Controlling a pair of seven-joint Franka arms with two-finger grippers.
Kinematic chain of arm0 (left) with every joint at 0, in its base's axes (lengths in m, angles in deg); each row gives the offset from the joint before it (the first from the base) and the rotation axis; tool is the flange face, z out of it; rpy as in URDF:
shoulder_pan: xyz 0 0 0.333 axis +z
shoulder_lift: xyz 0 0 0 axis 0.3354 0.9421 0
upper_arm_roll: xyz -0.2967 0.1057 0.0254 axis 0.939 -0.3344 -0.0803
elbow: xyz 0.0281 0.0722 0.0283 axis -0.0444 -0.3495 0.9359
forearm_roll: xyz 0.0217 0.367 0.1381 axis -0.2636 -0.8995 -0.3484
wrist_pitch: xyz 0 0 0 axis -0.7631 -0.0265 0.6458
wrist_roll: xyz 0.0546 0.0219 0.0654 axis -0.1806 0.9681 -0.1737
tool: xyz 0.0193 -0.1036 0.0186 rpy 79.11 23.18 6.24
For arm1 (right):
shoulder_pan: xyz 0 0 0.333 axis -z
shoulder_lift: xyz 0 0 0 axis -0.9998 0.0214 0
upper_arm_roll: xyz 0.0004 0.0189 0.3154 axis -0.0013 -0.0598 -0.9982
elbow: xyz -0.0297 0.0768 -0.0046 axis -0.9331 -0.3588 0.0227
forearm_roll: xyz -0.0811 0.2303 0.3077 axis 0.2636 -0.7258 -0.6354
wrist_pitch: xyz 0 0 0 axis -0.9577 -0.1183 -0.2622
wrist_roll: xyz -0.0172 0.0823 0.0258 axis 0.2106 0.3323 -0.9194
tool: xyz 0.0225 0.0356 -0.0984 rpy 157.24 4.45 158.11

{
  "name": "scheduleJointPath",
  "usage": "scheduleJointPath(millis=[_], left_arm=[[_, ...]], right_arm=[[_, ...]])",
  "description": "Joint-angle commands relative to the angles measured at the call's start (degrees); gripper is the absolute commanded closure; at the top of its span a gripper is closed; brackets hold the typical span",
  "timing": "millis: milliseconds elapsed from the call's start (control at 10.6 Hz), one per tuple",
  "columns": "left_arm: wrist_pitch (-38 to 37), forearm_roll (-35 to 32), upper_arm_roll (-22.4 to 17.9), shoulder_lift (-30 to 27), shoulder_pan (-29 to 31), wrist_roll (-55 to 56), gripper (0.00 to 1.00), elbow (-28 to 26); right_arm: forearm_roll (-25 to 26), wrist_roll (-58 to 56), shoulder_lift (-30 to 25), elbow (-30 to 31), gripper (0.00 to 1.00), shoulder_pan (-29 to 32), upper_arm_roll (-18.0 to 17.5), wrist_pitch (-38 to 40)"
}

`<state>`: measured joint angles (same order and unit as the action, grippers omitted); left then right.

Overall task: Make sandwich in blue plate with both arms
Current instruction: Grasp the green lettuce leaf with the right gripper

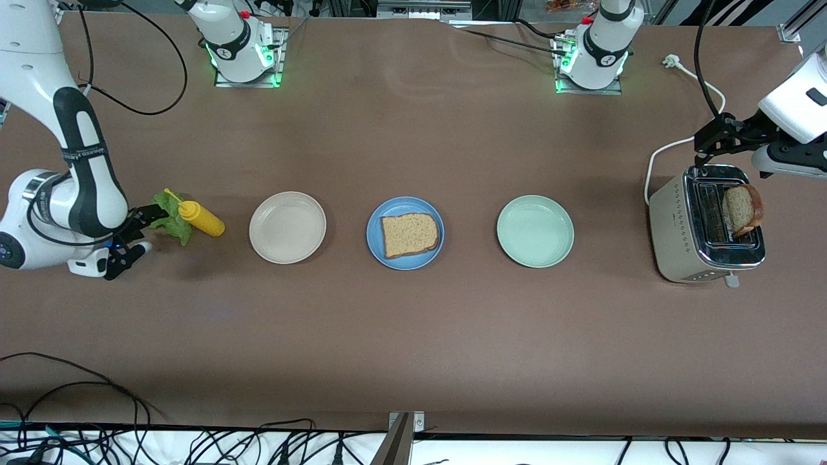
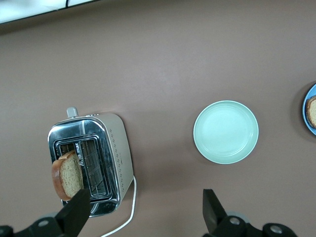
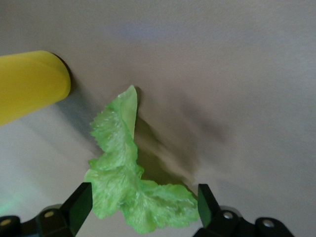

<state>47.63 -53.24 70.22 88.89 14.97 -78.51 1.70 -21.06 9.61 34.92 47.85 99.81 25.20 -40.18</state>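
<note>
Lettuce [image 3: 131,195]: on table by yellow bottle [image 1: 200,219], between spread fingers of right gripper [image 3: 143,210]. Bread slice [image 1: 410,234]: on blue plate [image 1: 375,242]. Second slice [image 2: 66,175]: in toaster [image 2: 111,153], below left gripper [image 2: 145,212], fingers spread.

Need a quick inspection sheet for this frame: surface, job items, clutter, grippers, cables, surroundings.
Surface: brown table, nothing spilled.
Job's things: bread slice on blue plate; second slice in toaster; lettuce leaf beside yellow bottle.
Clutter: beige plate, mint plate.
Grippers: right gripper open around lettuce; left gripper open over toaster.
Cables: white toaster cord on table.
Surroundings: black cable bundle along the table edge.
</note>
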Motion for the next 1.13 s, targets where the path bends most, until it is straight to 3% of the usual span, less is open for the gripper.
scheduleJointPath(millis=[0, 94, 189, 283, 377, 661, 1038], left_arm=[[-1.9, -1.7, 0.8, 0.3, 0.8, -0.6, 0.00, 1.0], [-1.9, -1.7, 0.6, 0.4, 0.8, -0.5, 0.00, 1.0], [-1.9, -1.7, 0.2, 0.3, 0.8, -1.1, 0.00, 1.0], [-1.9, -1.6, 0.0, 0.5, 0.8, -1.0, 0.00, 1.0], [-1.9, -1.5, -0.1, 0.5, 0.8, -0.4, 0.00, 1.7], [-1.9, -1.7, -0.1, 0.8, 1.1, -0.4, 0.00, 2.3], [-1.9, -1.0, -0.1, 0.8, 1.8, -0.5, 0.00, 2.3]], right_arm=[[-0.9, -2.5, 1.6, -0.6, 0.15, 0.5, -0.6, 0.6], [-1.0, -2.5, 2.2, -0.6, 0.26, 0.5, -0.6, 0.7], [-1.0, -2.4, 2.8, -0.6, 0.44, 0.5, -0.6, 1.0], [-1.0, -2.4, 2.8, -0.8, 0.80, 0.6, -0.6, 2.7], [-1.0, -1.9, 2.7, -1.3, 1.00, 0.6, -0.6, 4.0], [-0.9, -2.5, 2.3, -3.0, 1.00, 0.5, -0.5, 6.4], [1.5, -4.9, 2.3, -10.6, 1.00, 0.0, -0.4, 18.9]])
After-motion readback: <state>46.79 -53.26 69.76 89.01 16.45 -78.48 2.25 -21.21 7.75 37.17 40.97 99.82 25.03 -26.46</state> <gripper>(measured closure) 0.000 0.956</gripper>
